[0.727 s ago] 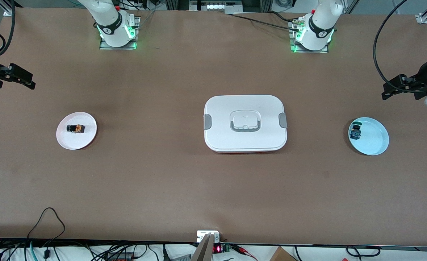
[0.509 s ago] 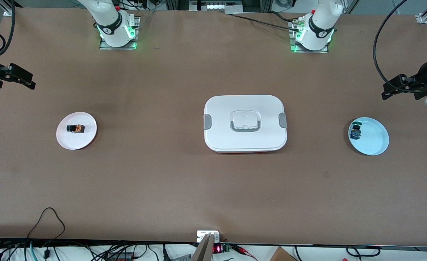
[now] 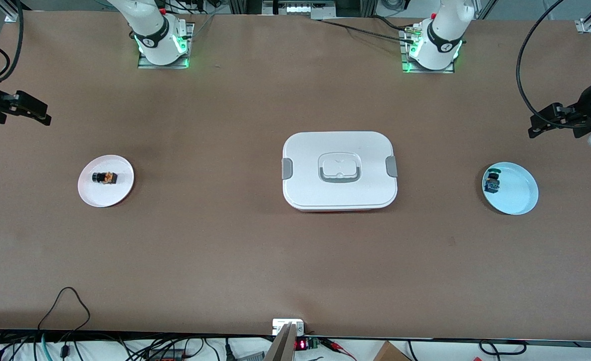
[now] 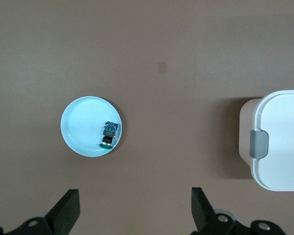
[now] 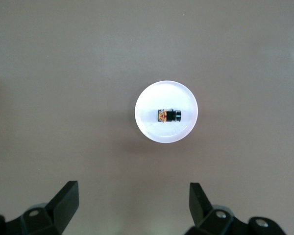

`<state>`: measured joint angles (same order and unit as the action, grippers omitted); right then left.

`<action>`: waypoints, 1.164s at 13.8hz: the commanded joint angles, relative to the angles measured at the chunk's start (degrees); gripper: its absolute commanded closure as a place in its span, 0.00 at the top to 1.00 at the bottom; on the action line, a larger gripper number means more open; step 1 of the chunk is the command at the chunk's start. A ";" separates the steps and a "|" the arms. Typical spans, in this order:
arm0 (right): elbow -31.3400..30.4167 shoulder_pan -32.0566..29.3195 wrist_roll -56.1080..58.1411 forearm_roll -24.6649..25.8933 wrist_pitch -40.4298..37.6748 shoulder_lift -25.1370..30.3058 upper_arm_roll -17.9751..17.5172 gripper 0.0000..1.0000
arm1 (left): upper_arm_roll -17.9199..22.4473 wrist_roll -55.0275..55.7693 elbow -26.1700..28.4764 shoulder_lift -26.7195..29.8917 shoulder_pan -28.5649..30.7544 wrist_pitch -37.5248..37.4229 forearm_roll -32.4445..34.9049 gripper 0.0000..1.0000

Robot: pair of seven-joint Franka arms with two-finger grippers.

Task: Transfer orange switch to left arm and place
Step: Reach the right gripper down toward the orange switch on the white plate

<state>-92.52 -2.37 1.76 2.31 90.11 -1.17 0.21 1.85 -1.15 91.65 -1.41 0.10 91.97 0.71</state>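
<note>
The orange switch (image 3: 105,177), a tiny black-and-orange block, lies on a white plate (image 3: 120,193) toward the right arm's end of the table. It also shows in the right wrist view (image 5: 167,116) on that plate (image 5: 152,129). My right gripper (image 3: 38,115) is open and empty, high over the table's edge at the right arm's end (image 5: 133,196). My left gripper (image 3: 537,126) is open and empty, high over the left arm's end (image 4: 135,201). The white box (image 3: 339,170) stands at the table's middle; its edge shows in the left wrist view (image 4: 279,142).
A light blue plate (image 3: 518,193) toward the left arm's end holds a small blue-and-green-capped switch (image 3: 492,184), also in the left wrist view (image 4: 109,133). Cables and electronics line the table edge nearest the front camera (image 3: 295,341).
My right gripper has moved very slightly down. The left arm, the switch and the box have not moved.
</note>
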 commanded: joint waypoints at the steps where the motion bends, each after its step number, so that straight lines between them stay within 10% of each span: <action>1: 1.29 0.00 -0.96 -0.81 -0.29 -2.34 -0.21 1.00 | -0.09 -0.69 -1.65 -0.79 0.25 -1.18 0.79 1.00; 16: 1.11 0.26 -0.88 -0.72 -0.12 -5.59 -0.56 1.00 | -0.09 -0.69 -1.65 -1.14 0.25 -1.18 0.70 1.00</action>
<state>-92.48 -2.03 1.75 2.28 90.10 -5.26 -0.20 1.85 -1.15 91.65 -1.87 0.10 91.96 0.71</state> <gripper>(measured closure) 0.000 0.000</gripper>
